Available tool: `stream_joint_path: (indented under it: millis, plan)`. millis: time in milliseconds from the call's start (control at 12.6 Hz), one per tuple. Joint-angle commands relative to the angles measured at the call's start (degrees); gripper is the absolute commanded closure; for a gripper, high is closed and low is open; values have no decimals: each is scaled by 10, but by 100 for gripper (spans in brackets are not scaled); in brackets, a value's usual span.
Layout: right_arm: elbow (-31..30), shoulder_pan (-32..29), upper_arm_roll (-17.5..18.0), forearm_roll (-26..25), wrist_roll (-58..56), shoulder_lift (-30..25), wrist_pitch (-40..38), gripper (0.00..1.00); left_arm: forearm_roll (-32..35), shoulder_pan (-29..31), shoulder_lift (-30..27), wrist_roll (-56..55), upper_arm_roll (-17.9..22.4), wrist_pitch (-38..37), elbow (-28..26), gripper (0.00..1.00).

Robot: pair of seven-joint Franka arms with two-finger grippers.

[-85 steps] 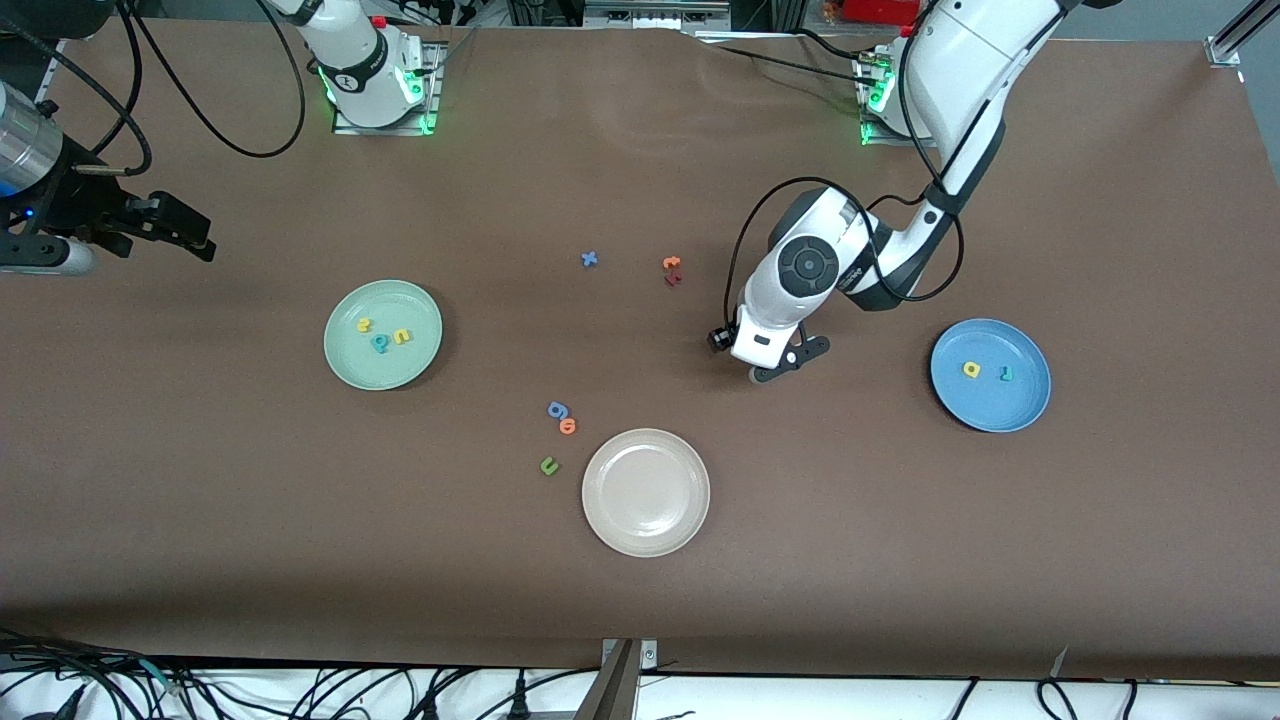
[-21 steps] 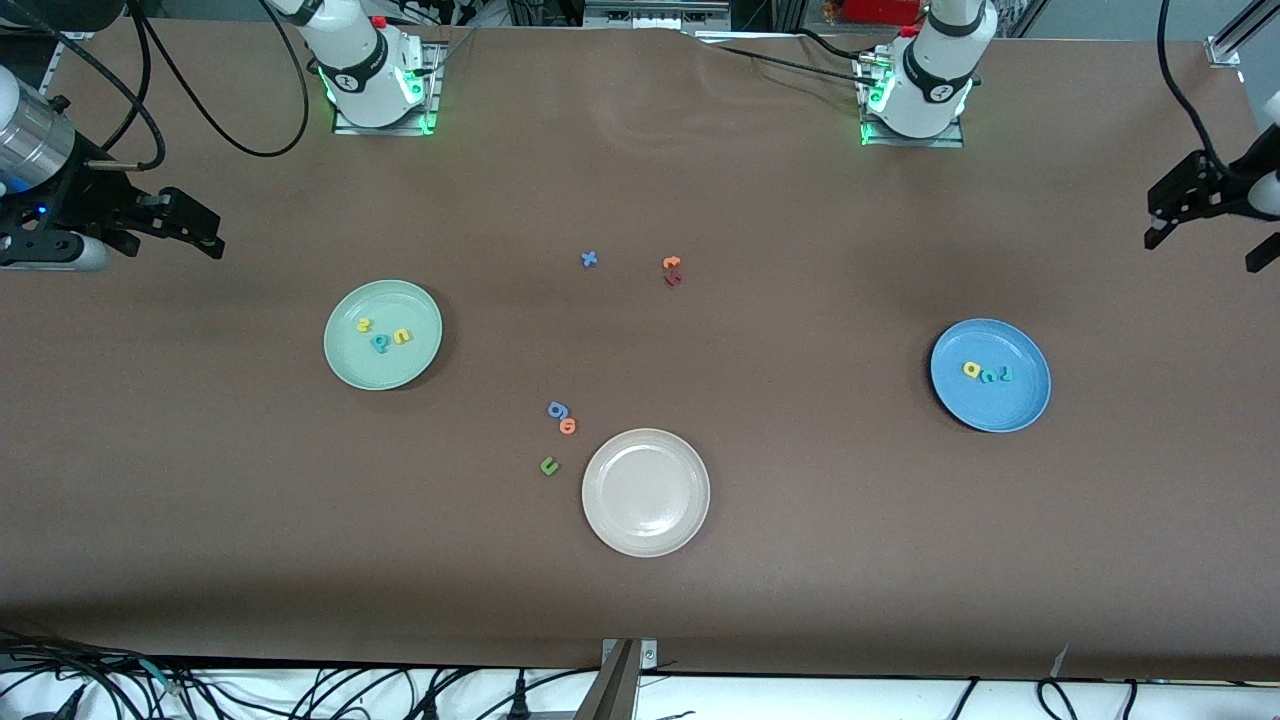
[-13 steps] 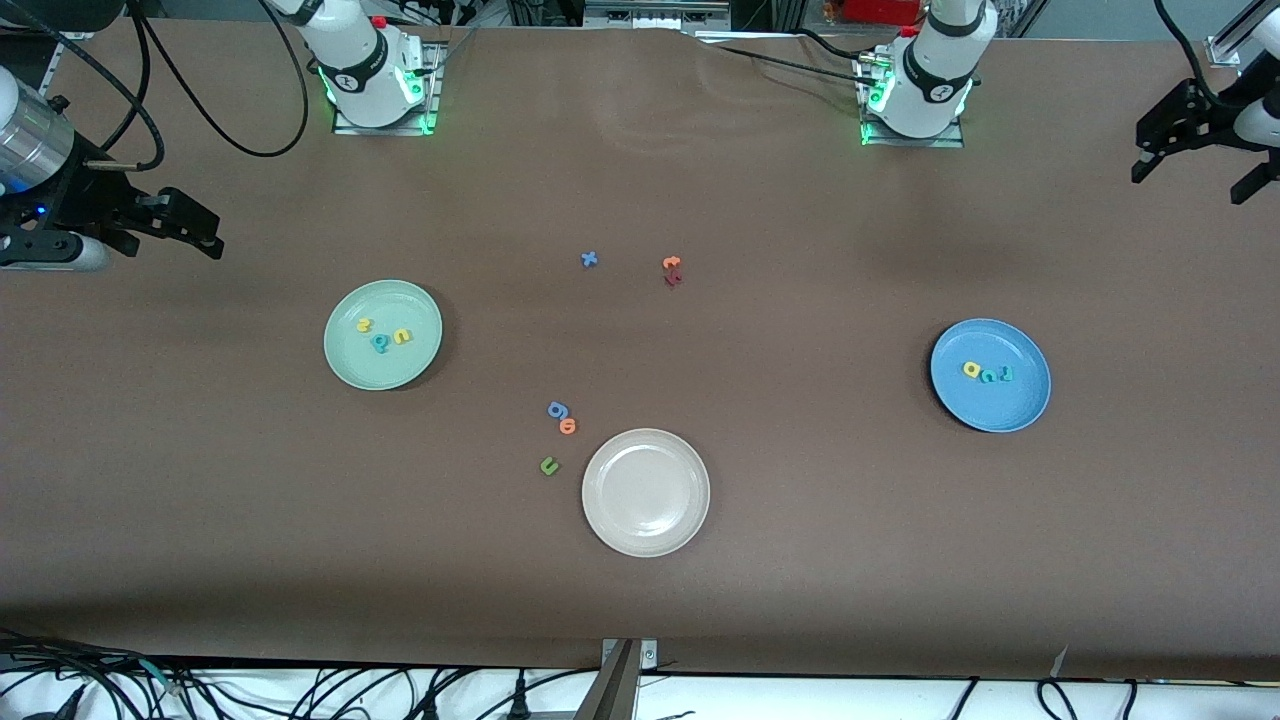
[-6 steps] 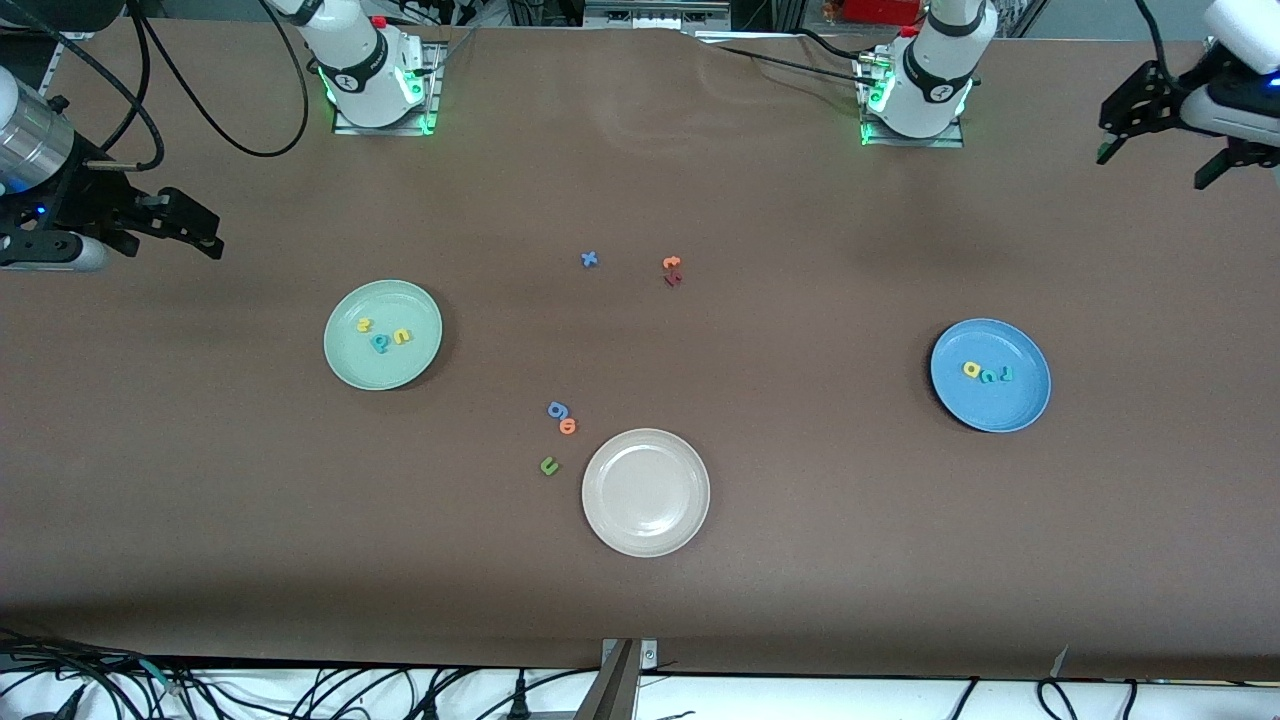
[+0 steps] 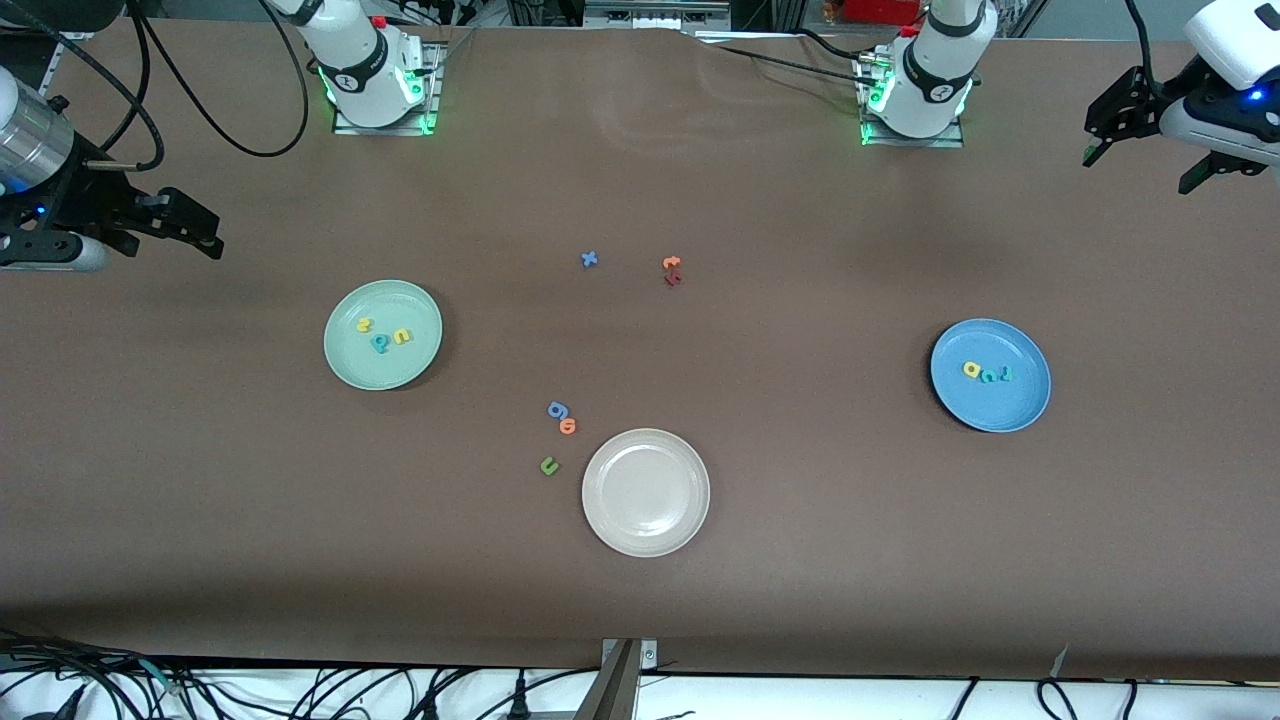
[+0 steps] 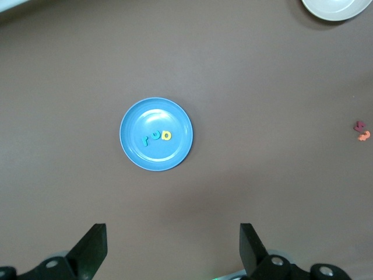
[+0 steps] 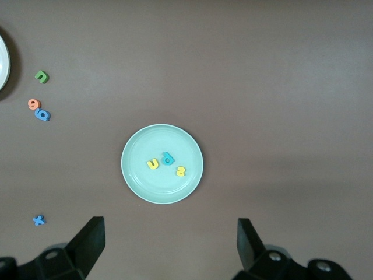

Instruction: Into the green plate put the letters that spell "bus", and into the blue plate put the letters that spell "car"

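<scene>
I see my left tool (image 5: 1140,140) spread wide and empty, high over its end of the worktop (image 5: 800,560); my right tool (image 5: 185,228) likewise. The "bus" letters (image 5: 383,336) lie in the green plate (image 5: 350,372), the "car" letters (image 5: 988,373) in the blue plate (image 5: 990,415).

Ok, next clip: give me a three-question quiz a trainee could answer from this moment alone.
1. True or false: the beige plate holds a letter.
2. Which plate holds teal, teal and yellow letters? A) green plate B) blue plate C) beige plate
3. Fill in: both the left pincer and the right pincer are ____ and carry nothing.

Key: 1 false; 2 B, the car letters; the bus letters have two yellow; 3 open.
</scene>
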Motion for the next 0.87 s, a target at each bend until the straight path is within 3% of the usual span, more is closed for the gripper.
stream_joint_path:
  millis: [0, 317, 792]
  plan:
    - [1, 1, -1, -3, 1, -5, -1, 0, -6, 3, 15, 5, 1, -28, 22, 0]
    - [1, 1, -1, -3, 3, -4, -1, 0, -6, 3, 18, 6, 3, -27, 22, 0]
    - [2, 1, 1, -6, -1, -4, -1, 0, -6, 3, 35, 6, 3, -22, 66, 0]
